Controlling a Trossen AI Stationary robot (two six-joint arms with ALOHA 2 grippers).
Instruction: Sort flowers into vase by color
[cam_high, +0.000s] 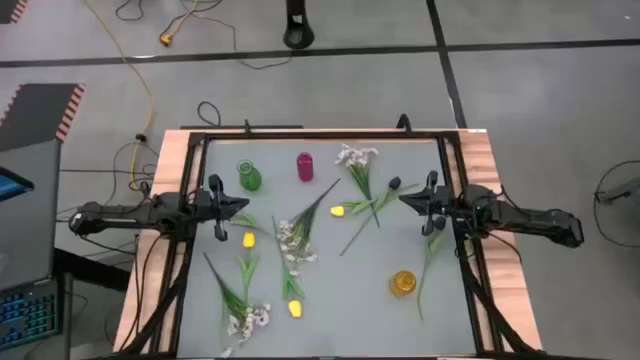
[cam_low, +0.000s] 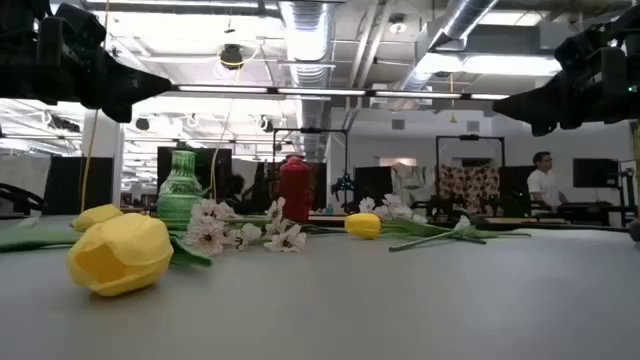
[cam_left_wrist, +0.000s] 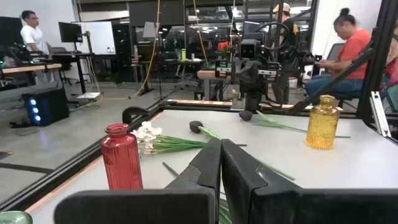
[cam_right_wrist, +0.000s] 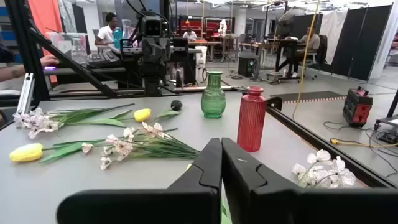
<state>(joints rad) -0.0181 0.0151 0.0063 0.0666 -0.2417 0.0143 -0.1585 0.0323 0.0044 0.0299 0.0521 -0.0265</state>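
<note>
— High view first: where does everything sit?

— Both arms hang level over the table (cam_high: 400, 320), the left end effector (cam_high: 240, 204) at the left edge, the right end effector (cam_high: 407, 198) at the right, each with fingers pressed together and gripping nothing. The flowers (cam_high: 295, 240) lie scattered flat through the middle, none in a vase yet, so sorting looks unstarted. The green vase (cam_high: 249, 177) and red vase (cam_high: 305, 166) stand near the top, the amber vase (cam_high: 403, 283) at lower right (probably one per colour, spaced apart so stems can be dropped in freely).

— Low view?

— A yellow tulip (cam_low: 120, 252) fills the lower left; white blossoms (cam_low: 240, 232) lie ahead of the green and red vases. Both arms are cut off at the top corners, and the amber vase isn't visible.

— Left wrist view?

— Closed fingers at the bottom centre; a dark tulip (cam_left_wrist: 196, 127) lies beyond them, hard to make out.

— Right wrist view?

— Same closed fingers, hiding the stems just past them.
</note>
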